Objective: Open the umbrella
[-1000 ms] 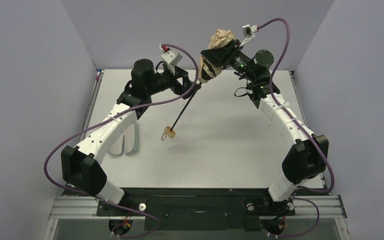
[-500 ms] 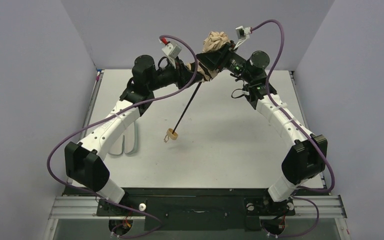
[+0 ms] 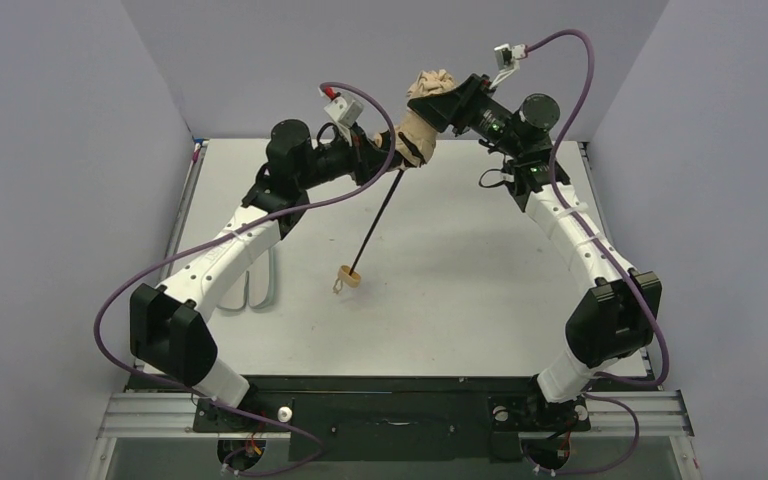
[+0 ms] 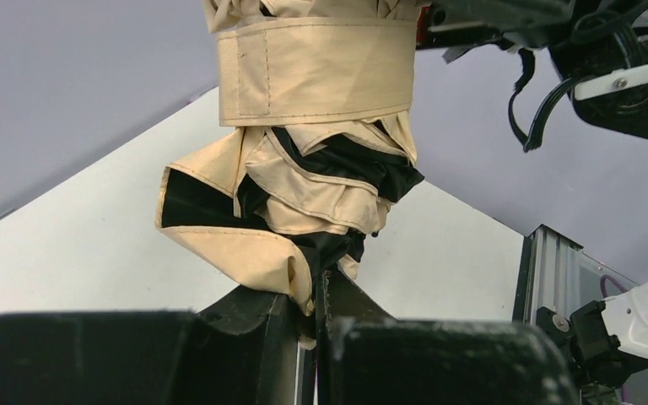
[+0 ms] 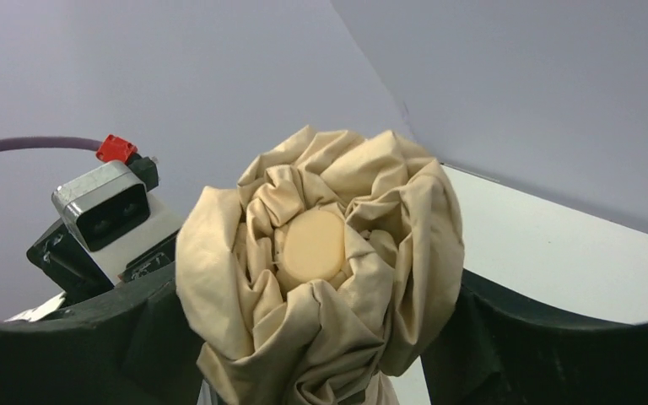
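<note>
Umbrella position: the umbrella (image 3: 418,125) hangs in the air over the far part of the table (image 3: 480,270), held between the two arms; its thin shaft (image 3: 375,220) slants down to the small handle (image 3: 352,277), which hangs just above the tabletop or rests on it, I cannot tell which
Left gripper: the left gripper (image 4: 312,316) is pressed together at the bottom of the folded canopy, pinching a fabric hem where the shaft comes out
Right gripper: the right gripper (image 3: 440,100) flanks the top of the bundle; its fingers (image 5: 540,337) touch the fabric on both sides, yet I cannot tell whether they squeeze it or only sit beside it
Strap: the strap (image 4: 316,72) is wrapped shut around the canopy
Risk, strap: any push along the shaft likely jams while the band binds the folds
Risk, left hold: if only cloth is caught, a pull may stretch or tear the hem rather than move the runner
Risk, drop: a slack right grip leaves the weight on that thin pinch; the umbrella could swing or fall
</note>
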You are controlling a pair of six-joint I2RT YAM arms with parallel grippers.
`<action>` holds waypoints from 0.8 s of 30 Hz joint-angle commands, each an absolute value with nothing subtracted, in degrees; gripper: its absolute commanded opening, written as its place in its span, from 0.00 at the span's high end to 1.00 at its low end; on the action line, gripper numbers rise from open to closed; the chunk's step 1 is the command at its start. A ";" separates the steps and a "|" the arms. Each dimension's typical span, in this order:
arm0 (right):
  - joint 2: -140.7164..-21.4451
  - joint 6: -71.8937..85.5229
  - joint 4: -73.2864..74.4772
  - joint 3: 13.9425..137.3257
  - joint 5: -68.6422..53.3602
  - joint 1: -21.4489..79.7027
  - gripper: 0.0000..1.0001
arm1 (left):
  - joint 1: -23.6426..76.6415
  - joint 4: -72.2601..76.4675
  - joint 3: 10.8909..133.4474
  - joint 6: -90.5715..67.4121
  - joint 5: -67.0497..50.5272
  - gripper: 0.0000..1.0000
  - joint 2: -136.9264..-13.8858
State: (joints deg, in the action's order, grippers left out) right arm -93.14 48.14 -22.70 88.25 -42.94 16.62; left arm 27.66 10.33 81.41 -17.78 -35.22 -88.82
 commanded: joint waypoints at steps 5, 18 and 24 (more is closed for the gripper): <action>-89.75 46.34 -21.17 88.24 -43.95 14.53 0.29 | 27.51 12.90 80.90 -15.64 -35.16 1.00 -86.34; -90.78 45.87 -24.84 90.28 -48.92 14.35 1.00 | 25.57 0.24 81.53 -4.15 -39.91 0.47 -84.33; -92.53 53.90 -37.99 92.75 -54.34 14.91 1.00 | 17.46 -3.25 86.17 -12.71 -52.44 0.02 -85.04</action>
State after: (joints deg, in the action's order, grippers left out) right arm -93.32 47.66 -22.37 88.20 -50.19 14.66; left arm 22.52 -2.00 81.10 -8.60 -43.05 -86.76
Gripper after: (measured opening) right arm 0.356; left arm 0.963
